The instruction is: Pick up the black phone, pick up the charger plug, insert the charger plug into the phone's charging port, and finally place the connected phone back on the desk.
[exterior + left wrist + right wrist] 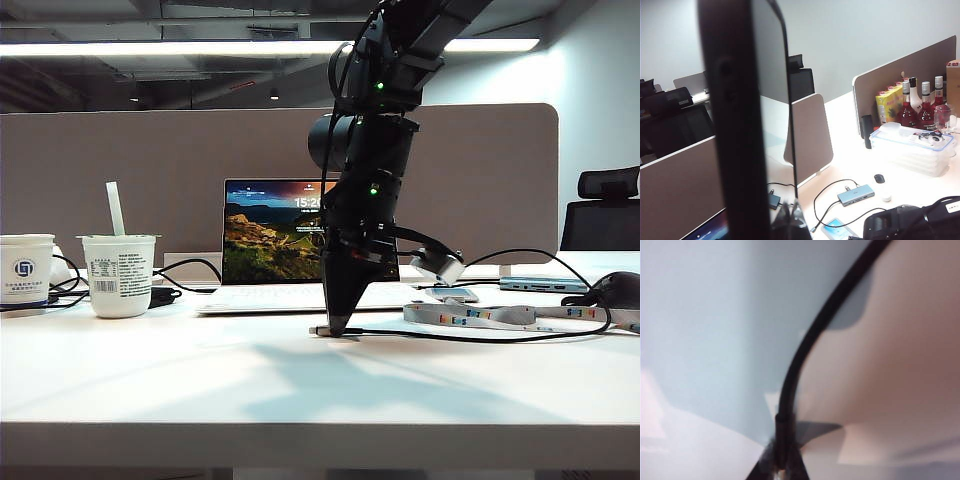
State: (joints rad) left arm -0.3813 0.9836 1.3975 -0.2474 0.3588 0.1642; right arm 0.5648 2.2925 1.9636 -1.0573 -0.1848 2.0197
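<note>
While the right hand pinches the charger plug, a laptop stands behind.

- My right arm drops steeply from above, wrist bent down, so my right gripper points straight at the surface — its tips right at it.
- Its fingers are pinched together on the charger plug.
- My left gripper is clamped on the black phone, held upright in the air.
</note>
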